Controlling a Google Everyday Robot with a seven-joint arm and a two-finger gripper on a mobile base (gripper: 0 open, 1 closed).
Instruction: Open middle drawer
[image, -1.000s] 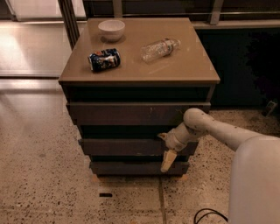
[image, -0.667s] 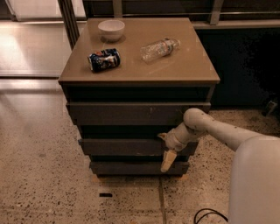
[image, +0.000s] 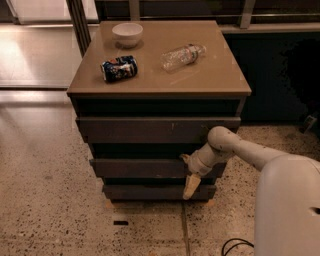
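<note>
The middle drawer (image: 140, 168) is the dark grey-brown flat front between two others in the cabinet, with a dark gap above it. My gripper (image: 188, 173) is at the right part of that front, touching it, at the end of my pale arm (image: 240, 150), which reaches in from the lower right. A pale part of the gripper hangs down over the front's lower edge. The drawer's inside is hidden.
The top drawer front (image: 150, 130) and the bottom drawer front (image: 150, 192) sit above and below. On the cabinet top (image: 220, 80) are a white bowl (image: 127, 34), a blue can (image: 119, 68) and a clear bottle (image: 182, 56), both lying down. My body (image: 287, 210) fills the lower right, with a cable (image: 235, 246) on the floor.
</note>
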